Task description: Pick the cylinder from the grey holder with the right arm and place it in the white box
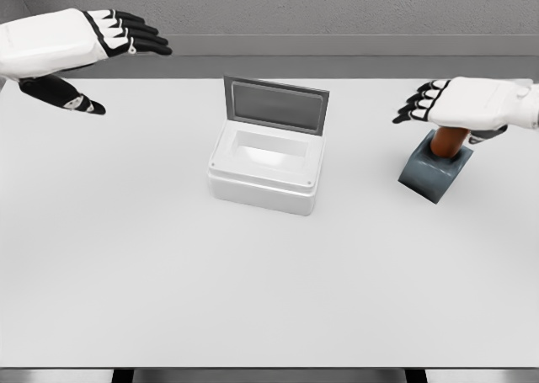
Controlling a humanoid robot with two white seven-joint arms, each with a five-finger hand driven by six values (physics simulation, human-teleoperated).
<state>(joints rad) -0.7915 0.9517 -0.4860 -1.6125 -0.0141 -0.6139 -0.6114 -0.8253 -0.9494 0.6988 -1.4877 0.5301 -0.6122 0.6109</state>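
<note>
Brown cylinder [447, 140] upright in grey holder [433, 174] at right of frame, right hand [472, 103] just above it with fingers [418, 103] spread, holding nothing, white box [268, 174] at centre of tabletop [168, 273], lid raised, left hand [63, 46] upper left, fingers extended

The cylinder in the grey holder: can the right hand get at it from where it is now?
Probably yes. The right hand hovers open directly over the brown cylinder, which stands in the grey holder, and nothing lies between them. The white box sits well aside.
</note>
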